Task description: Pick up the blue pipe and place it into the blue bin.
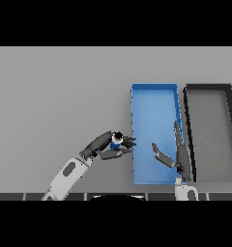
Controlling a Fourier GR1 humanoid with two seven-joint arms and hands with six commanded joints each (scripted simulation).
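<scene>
Grey table (pixel 55 96) seen from above, with two long bins side by side toward three o'clock. A blue bin (pixel 154 91) lies nearer the centre; a black bin (pixel 209 88) sits just beside it, further toward three o'clock. The left hand (pixel 108 144) reaches in from seven o'clock, its fingers and thumb curled round a small blue pipe (pixel 116 143), holding it at the blue bin's nine o'clock wall, still outside the bin. The right hand (pixel 178 157) rises from five o'clock over the blue bin's near end, its fingers straight and relaxed, empty. The pipe looks short, stiff and probably light, with a smooth round surface that could slip; a pinch across its middle seems the safest hold.
</scene>
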